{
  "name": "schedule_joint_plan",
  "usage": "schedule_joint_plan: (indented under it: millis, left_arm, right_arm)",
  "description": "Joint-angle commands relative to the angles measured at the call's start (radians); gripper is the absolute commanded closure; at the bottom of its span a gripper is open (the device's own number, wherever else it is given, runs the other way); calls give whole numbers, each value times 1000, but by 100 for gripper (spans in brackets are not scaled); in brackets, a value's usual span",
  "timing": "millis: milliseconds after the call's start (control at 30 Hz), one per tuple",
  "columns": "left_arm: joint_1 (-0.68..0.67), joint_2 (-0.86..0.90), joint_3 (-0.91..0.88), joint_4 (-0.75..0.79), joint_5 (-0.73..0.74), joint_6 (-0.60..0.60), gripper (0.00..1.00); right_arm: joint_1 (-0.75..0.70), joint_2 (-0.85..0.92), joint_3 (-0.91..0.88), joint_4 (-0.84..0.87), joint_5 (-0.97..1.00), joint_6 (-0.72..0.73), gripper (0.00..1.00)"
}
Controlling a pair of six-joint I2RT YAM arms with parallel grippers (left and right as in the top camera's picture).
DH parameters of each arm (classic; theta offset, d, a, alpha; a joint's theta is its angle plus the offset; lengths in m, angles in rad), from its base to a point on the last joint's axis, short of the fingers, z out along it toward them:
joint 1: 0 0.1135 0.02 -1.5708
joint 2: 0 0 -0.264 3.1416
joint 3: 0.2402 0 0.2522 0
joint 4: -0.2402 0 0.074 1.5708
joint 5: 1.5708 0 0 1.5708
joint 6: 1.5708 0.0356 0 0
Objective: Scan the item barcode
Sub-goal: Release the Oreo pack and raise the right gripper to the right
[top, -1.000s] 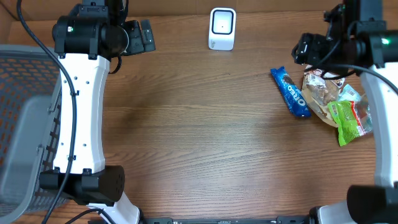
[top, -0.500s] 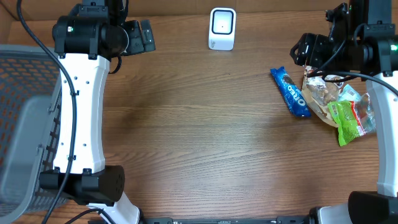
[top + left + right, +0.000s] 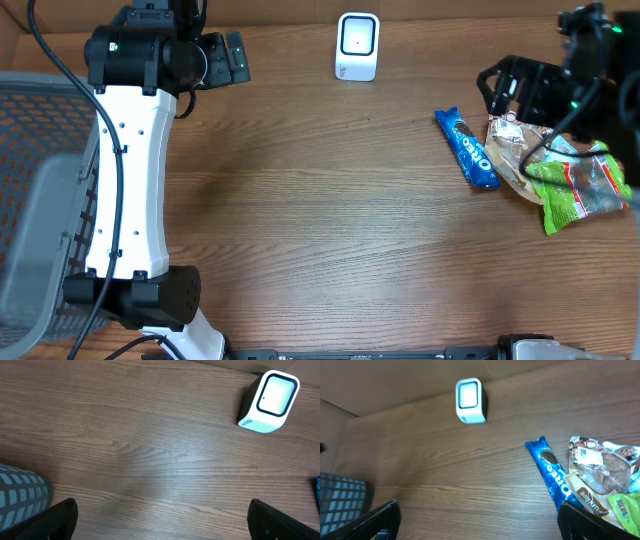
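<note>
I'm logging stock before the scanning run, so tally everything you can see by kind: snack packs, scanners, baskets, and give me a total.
Snack packs: 4 (blue Oreo pack, clear-and-brown bag, light-blue pack, green bag)
Barcode scanner: 1
Mesh basket: 1
Total: 6

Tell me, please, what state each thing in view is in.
Left gripper: jaws open, empty.
Right gripper: jaws open, empty.
Scanner: upright, nothing before it.
Oreo pack: lying flat on table, untouched.
Clear snack bag: lying flat beside Oreo pack.
Light-blue snack pack: lying between clear and green snack bags.
Green snack bag: lying flat, overlapping clear snack bag.
</note>
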Motion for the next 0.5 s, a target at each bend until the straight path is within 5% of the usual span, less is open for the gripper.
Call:
schedule_joint_plan:
  millis: [0, 467]
  left_arm:
    - [0, -31, 21, 4, -12, 20, 1]
    - [0, -31, 21, 4, -12, 20, 0]
  right_arm:
    - [-3, -19, 22, -11, 21, -5, 0]
    - [-3, -61, 21, 4, 211, -9, 0]
